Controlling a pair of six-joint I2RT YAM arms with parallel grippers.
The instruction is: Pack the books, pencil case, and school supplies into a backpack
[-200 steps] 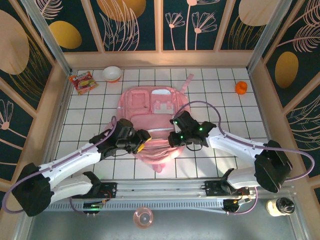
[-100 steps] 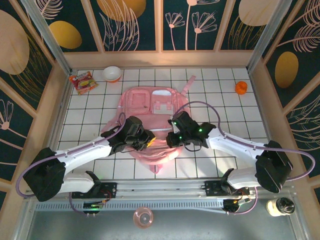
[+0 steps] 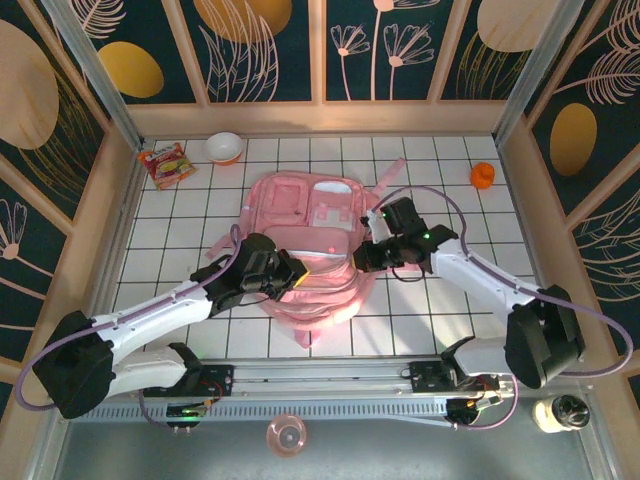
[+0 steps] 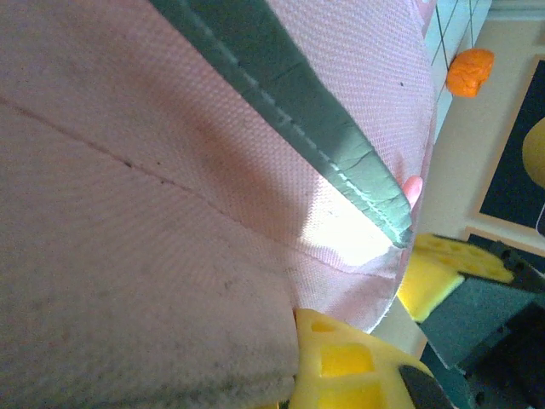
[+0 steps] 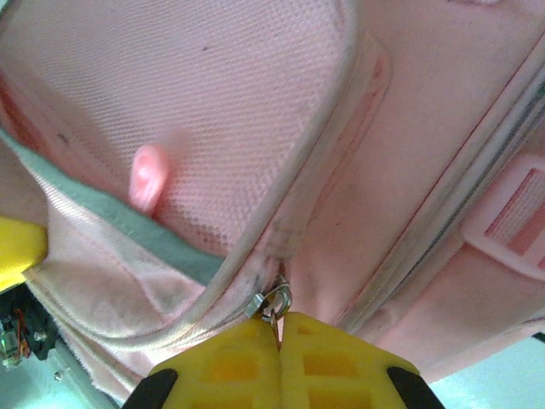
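Note:
The pink backpack (image 3: 310, 205) lies in the middle of the table with its top toward the arms. My left gripper (image 3: 293, 272) is over the middle of its near half, shut on a fold of the pink fabric (image 4: 170, 256); one yellow finger (image 4: 341, 366) shows beside the fold. My right gripper (image 3: 368, 252) is at the backpack's right side, its yellow fingers (image 5: 230, 366) shut on the metal zipper pull (image 5: 274, 302). A grey-green trim band (image 4: 306, 128) runs along the bag's opening. The books, pencil case and school supplies are out of view.
A snack packet (image 3: 163, 163) and a white bowl (image 3: 224, 147) sit at the far left. A small orange object (image 3: 482, 175) lies at the far right. A pink cup (image 3: 287, 435) stands below the arm bases. Wooden walls ring the tiled table.
My left gripper closed on the backpack's fabric in the middle of its near half. My right gripper moved away and to the right along the bag with the zipper pull, and the bag's near part shifted.

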